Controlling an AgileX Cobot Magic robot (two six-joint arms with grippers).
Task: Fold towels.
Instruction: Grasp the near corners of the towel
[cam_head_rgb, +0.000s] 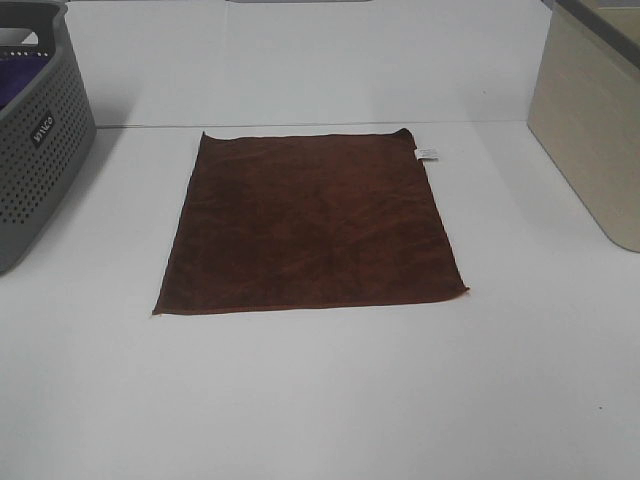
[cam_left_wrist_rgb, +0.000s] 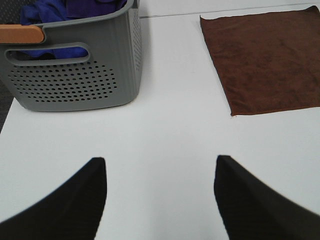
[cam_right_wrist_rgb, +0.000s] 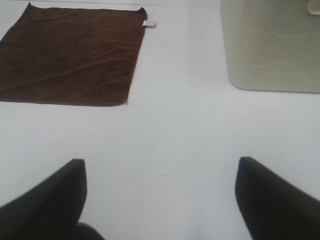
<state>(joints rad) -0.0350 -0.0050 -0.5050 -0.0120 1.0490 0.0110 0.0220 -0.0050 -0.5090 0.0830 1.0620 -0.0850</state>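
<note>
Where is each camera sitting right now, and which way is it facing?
Exterior high: mounted high, looking down on the towel flat on the table, between grey basket and beige bin; no arm shows.
Left wrist: on the left arm, facing basket and towel; open left gripper shows.
Right wrist: on the right arm, facing towel and bin; open right gripper shows.
Shared: all three see the towel.

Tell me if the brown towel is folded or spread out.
Spread out: the brown towel lies flat on the table, all four corners showing.
</note>
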